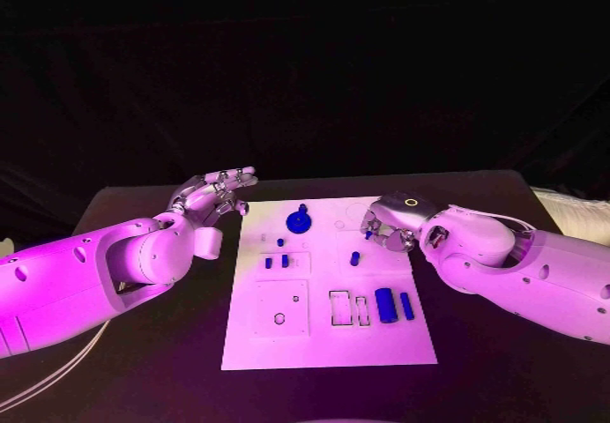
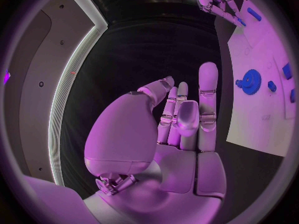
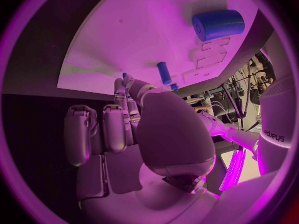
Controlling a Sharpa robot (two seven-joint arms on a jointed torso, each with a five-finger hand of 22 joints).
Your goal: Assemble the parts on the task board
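1. lying flat mid-worktop point(image 1: 152, 370), the white task board point(image 1: 324, 344) carries the blue parts: a gear point(image 1: 299, 220) near its far edge and two cylinders point(image 1: 394, 305) in the near right area.
2. left robot hand point(image 1: 213, 192) hovers beside the board's far left corner, fingers apart, holding nothing.
3. right robot hand point(image 1: 391, 224) sits over the board's right side, pinching a small blue peg point(image 3: 125, 76) at its fingertips.

We can tell what the right hand point(image 1: 397, 224) pinches; its fingertips show the small blue peg point(image 3: 124, 76). In the left wrist view the edge cuts off the task board point(image 2: 258, 114).
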